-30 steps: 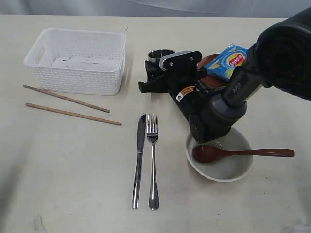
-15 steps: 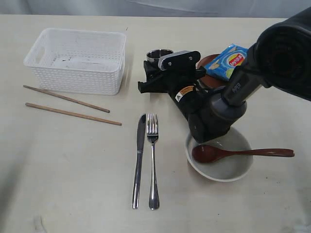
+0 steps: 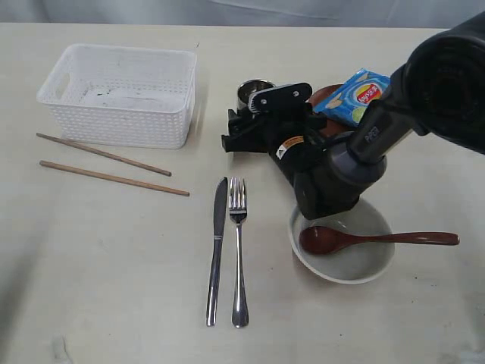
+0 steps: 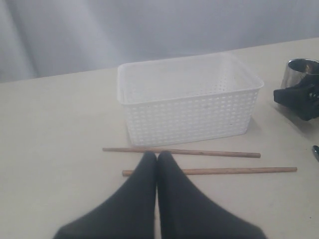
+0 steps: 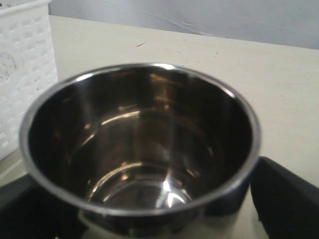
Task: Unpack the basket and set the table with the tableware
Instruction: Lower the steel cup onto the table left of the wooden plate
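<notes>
The cup [image 3: 255, 91] stands upright at 12 o'clock of the knife [image 3: 218, 243] and fork [image 3: 239, 250], w/ the basket [image 3: 117, 121] at its 9 and the plate [image 3: 324, 94] at its 3. R gripper [image 3: 242, 121] straddles it, jaws spread wide & close against the wall on both sides. Whether they're pinching it or merely flanking it, we can't tell. L gripper [image 4: 157, 155] is clenched on nothing, hanging over the table [image 4: 50, 149] well short of the chopsticks [image 4: 209, 170].

We judge the cup light, stiff and not fragile. It's polished steel tho: slick & round, so flat pads meet it on a thin line each side and it may twist or squirt out. Best hold, imo, is across the full width, mid-wall or lower, pads level, w/ a firm squeeze; it shouldn't dent. A rim pinch, one finger inside, would prob. work too. It's empty, so tilt costs nothing, but if dropped it would likely roll. Basket looks empty; the other tableware's out on the table.
</notes>
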You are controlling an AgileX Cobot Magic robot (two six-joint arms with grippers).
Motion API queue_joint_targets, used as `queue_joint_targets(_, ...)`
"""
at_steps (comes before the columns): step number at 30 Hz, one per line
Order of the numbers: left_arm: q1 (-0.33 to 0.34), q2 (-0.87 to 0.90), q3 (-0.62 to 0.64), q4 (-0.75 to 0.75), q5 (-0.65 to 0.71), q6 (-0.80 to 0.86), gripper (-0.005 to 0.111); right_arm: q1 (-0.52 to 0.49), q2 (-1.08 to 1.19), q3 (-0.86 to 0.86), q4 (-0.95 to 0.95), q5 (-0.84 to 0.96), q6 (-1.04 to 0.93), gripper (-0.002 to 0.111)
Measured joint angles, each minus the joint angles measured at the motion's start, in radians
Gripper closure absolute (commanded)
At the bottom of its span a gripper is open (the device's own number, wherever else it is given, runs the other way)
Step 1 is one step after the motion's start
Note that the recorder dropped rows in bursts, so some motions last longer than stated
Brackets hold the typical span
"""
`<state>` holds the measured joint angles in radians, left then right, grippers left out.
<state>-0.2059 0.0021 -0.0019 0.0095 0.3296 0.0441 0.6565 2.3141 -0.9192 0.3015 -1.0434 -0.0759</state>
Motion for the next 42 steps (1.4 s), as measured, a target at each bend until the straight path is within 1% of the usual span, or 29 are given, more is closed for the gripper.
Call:
queue_joint_targets(11,0.000,0.000,0.000,0.000,0.000,0.000,0.107,0.000,-0.028,0.011,0.000,0.008,-0.007,0.021)
queue_joint_targets(26,0.000,0.000,0.000,0.000,0.000,0.000,0.107,0.000,-0.241,0.112,0.000,0.091,-0.017,0.021)
queue_joint_targets(30,0.000,0.000,0.000,0.000,0.000,0.000,0.107,0.000,-0.325,0.116,0.004,0.175,-0.019,0.021)
queue_joint_targets(32,0.000,0.000,0.000,0.000,0.000,0.000,0.107,0.000,-0.378,0.116,0.017,0.250,-0.021,0.022)
queue_joint_targets(35,0.000,0.000,0.000,0.000,0.000,0.000,0.107,0.000,-0.453,0.108,0.026,0.382,-0.036,0.036)
queue_joint_targets(40,0.000,0.000,0.000,0.000,0.000,0.000,0.107,0.000,-0.561,0.048,0.052,0.675,-0.056,0.085)
queue_joint_targets(41,0.000,0.000,0.000,0.000,0.000,0.000,0.107,0.000,-0.577,0.034,0.057,0.744,-0.056,0.092)
queue_joint_targets(42,0.000,0.000,0.000,0.000,0.000,0.000,0.107,0.000,-0.594,0.015,0.063,0.818,-0.056,0.101)
